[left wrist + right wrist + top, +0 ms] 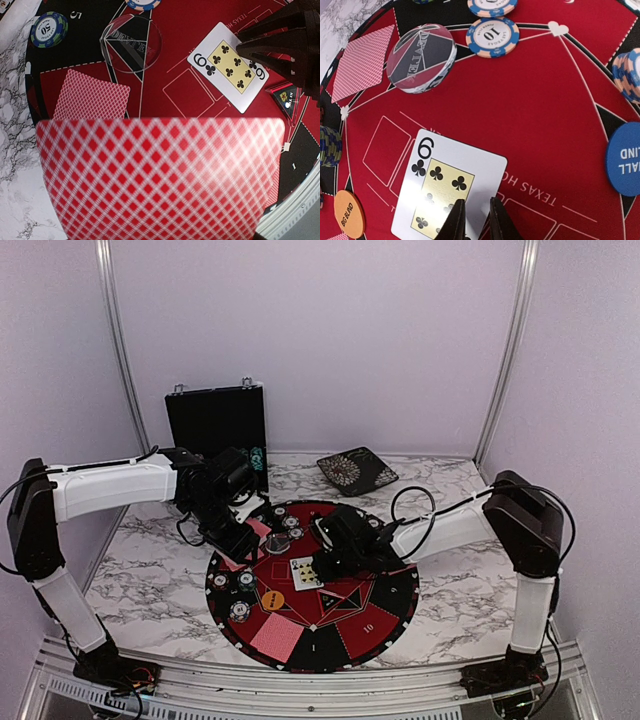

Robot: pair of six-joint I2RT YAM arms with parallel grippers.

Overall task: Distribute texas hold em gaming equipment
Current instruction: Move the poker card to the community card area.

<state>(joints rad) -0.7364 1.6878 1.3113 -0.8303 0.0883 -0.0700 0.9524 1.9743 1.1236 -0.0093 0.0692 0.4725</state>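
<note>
Dealing is under way on the round mat [390, 615], mid-table between the arms. Judging by the layout, the step in hand is laying cards into the outlined boxes at its centre. The left gripper [243, 540] hangs over the mat's far-left part with a raised red-backed card [160, 175] close under its wrist camera. Its fingers are hidden behind that card, and I cannot tell one card from a pack, but it sits clear of the mat, so I take it as gripped. The right gripper [476, 221] reaches in from the right, jaws narrow with a slit between them and nothing pinched. Its tips are down at an edge of the face-up clubs card [447, 187], which lies flat near the mat's centre. The next move likely calls for lifting those tips straight up without dragging that card, then bringing the next one to an empty box. The mat looks like thin printed felt, red and black wedges with white lines. The cards are thin, slick, round-cornered rectangles; a face-down card [91, 95] shows a fine diamond lattice. The clear disc [421, 59] is thick glossy acrylic, the blue disc [625, 157] and orange disc [349, 214] flat matte plastic, the chips [492, 36] small rounds with striped edges.
</note>
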